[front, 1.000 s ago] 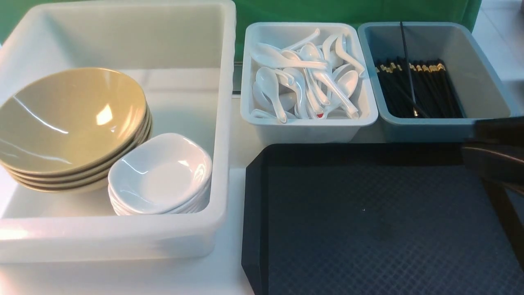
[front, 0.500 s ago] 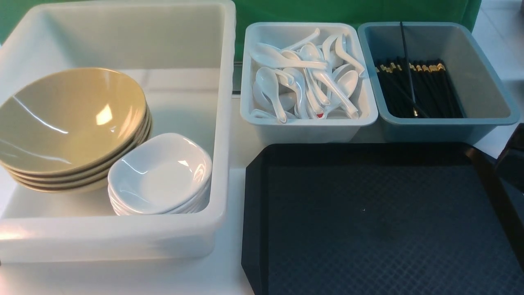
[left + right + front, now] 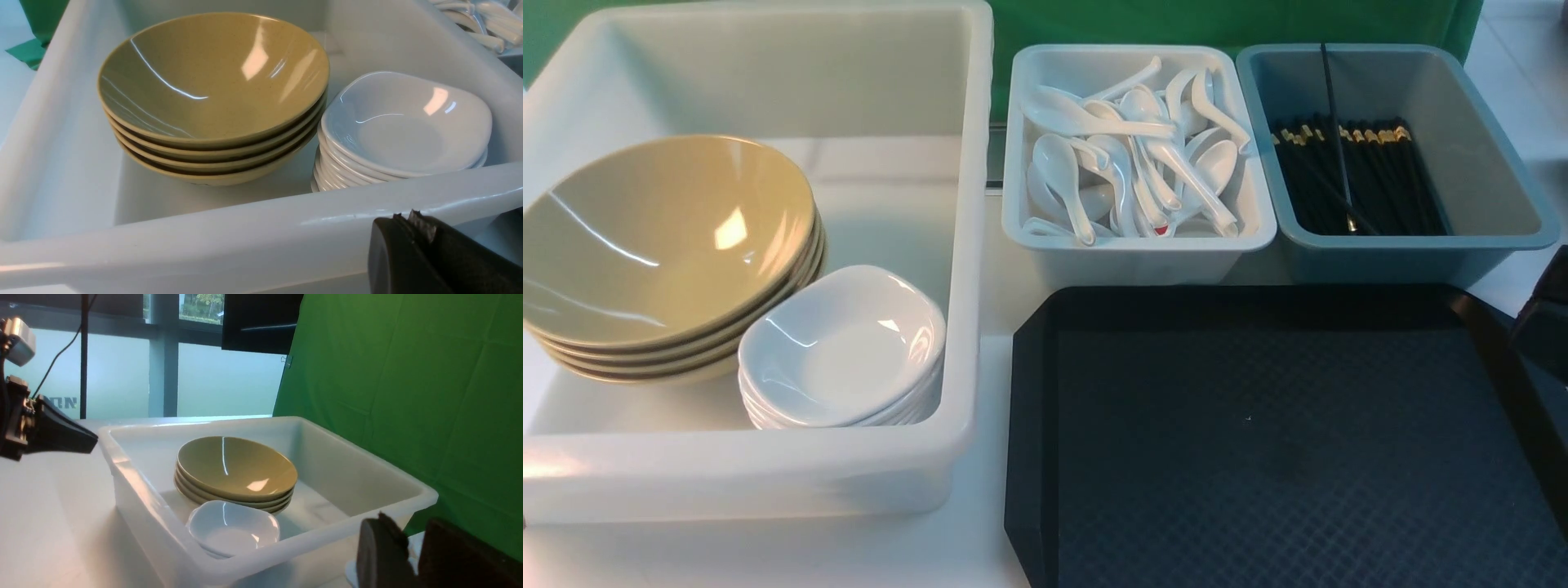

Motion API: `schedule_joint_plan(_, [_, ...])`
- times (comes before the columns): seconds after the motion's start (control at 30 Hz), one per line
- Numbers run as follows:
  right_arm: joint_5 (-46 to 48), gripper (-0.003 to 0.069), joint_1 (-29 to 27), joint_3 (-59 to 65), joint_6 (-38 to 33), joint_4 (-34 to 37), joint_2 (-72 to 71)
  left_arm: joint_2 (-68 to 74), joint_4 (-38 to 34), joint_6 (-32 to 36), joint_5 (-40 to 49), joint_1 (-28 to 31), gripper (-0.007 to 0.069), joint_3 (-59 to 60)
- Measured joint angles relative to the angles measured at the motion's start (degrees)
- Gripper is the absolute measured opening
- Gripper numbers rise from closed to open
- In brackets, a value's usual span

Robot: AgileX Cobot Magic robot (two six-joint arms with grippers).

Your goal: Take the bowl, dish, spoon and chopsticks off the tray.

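The black tray (image 3: 1029, 392) lies at the front right with nothing on its textured surface. The bowl (image 3: 662, 237) tops a stack of olive-tan bowls in the white tub (image 3: 768, 474), and the white dish (image 3: 845, 347) tops a stack beside it. Spoons (image 3: 1131, 155) fill the pale bin and black chopsticks (image 3: 1356, 175) lie in the blue-grey bin. My left gripper (image 3: 404, 218) is shut and empty, just outside the tub's near wall. My right gripper (image 3: 410, 522) has a narrow gap between its fingers and holds nothing. A dark part of the right arm (image 3: 1543, 322) shows at the tray's right edge.
The tub's tall walls stand left of the tray, with a strip of white table between them. The two small bins (image 3: 1135, 253) sit directly behind the tray. A green backdrop (image 3: 408, 375) hangs behind everything.
The right arm has drawn back to the right, off the tray's far right corner, and now only touches the frame's edge. Bowls, dishes, spoons and chopsticks have not moved.
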Motion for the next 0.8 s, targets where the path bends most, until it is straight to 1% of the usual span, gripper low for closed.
schedule_joint_plan(0.1, [0.0,0.0161,-0.5,1.4,-1.5,-0.4,-1.6,0.0,0.0,0.0,0.0,0.0,-0.0011,0.0])
schedule_joint_plan(0.13, [-0.3,0.0125,-1.7,3.0,-1.9,-0.7,-3.1,0.0,0.0,0.0,0.0,0.0,-0.0011,0.0])
schedule_joint_plan(0.17, [-0.6,0.0078,-4.3,4.9,-1.9,-0.8,-4.9,0.0,0.0,0.0,0.0,0.0,-0.0011,0.0])
schedule_joint_plan(0.2, [-0.6,0.0053,-6.5,6.5,-1.9,-0.8,-6.3,0.0,-0.1,0.0,0.0,0.0,-0.0011,0.0])
schedule_joint_plan(0.27, [-0.6,0.0034,-11.2,9.2,-1.7,-0.9,-8.8,0.0,-0.1,0.0,0.0,0.0,-0.0011,0.0])
schedule_joint_plan(0.37, [-0.6,0.0031,-21.1,14.3,-0.3,-1.0,-12.9,0.0,-0.2,0.0,0.0,0.0,-0.0011,0.0])
schedule_joint_plan(0.43, [-0.6,0.0031,-28.8,18.5,2.6,-1.1,-16.1,0.0,-0.2,0.0,0.0,0.0,-0.0011,0.0])
schedule_joint_plan(0.47, [-0.6,0.0031,-29.6,18.5,2.9,-1.1,-16.1,0.0,-0.2,0.0,0.0,0.0,-0.0011,0.0])
schedule_joint_plan(0.5, [-0.6,0.0031,-36.1,22.0,5.4,-1.1,-18.8,0.0,-0.2,0.0,0.0,0.0,-0.0011,0.0])
schedule_joint_plan(0.53, [-0.6,0.0031,-36.1,22.4,5.4,-1.1,-19.1,0.0,-0.2,0.0,0.0,0.0,-0.0011,0.0])
schedule_joint_plan(0.57, [-0.6,0.0031,-41.2,25.1,7.7,-1.1,-21.1,0.0,-0.3,0.0,0.0,0.0,-0.0011,0.0])
schedule_joint_plan(0.6, [-0.6,0.0031,-42.4,25.9,8.2,-1.1,-21.7,0.0,-0.3,0.0,0.0,0.0,-0.0011,0.0])
schedule_joint_plan(0.67, [0.0,0.0031,-48.8,30.9,10.9,-1.1,-25.2,0.0,-0.3,0.0,0.0,0.0,-0.0011,0.0])
schedule_joint_plan(0.8, [3.6,0.0031,-54.7,36.6,12.1,-1.1,-28.6,0.0,-0.3,0.0,0.0,0.0,-0.0011,0.0])
